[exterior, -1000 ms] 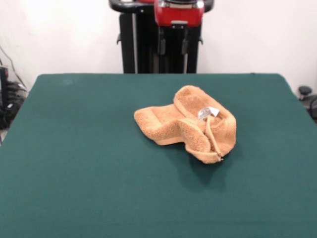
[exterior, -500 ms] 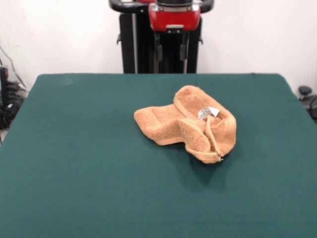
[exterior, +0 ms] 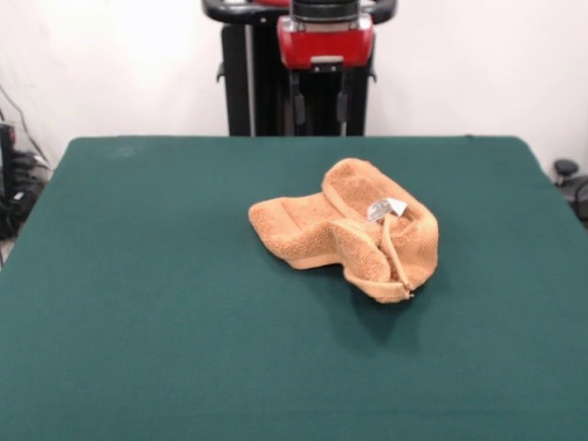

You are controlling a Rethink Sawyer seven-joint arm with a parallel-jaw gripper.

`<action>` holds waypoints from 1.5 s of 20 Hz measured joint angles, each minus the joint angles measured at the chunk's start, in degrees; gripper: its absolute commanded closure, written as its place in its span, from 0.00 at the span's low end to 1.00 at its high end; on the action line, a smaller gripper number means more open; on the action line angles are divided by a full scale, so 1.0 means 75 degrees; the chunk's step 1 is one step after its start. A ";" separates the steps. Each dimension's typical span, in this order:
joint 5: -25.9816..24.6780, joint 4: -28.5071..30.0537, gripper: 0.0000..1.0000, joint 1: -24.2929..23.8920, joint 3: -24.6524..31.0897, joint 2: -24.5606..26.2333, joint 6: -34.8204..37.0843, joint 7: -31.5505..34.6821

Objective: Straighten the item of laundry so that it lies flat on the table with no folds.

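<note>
The orange-tan towel lies crumpled in a bunched heap a little right of the middle of the dark green table. Its edges are folded over, and a white care tag shows on top near its right side. My gripper hangs under the red wrist at the table's far edge, in front of the pedestal. It is behind the towel and well apart from it. Its two dark fingers stand apart, open and empty.
The black pedestal stands behind the table's far edge. Cables and dark gear sit off the table's left side, and a dark object sits off its right side.
The gripper has come down lower at the far edge of the table and shifted slightly sideways. The towel has not moved.
</note>
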 measured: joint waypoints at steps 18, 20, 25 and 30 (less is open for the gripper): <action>-0.0079 -0.0774 0.00 -0.0098 0.0240 0.0875 -0.0099 0.0000; -0.0083 -0.0911 0.00 -0.0127 0.0264 0.0948 -0.0097 0.0000; -0.0084 -0.1164 0.00 -0.0127 0.0267 0.1050 -0.0097 0.0000; -0.0084 -0.1458 0.00 -0.0104 0.0268 0.1120 -0.0097 0.0000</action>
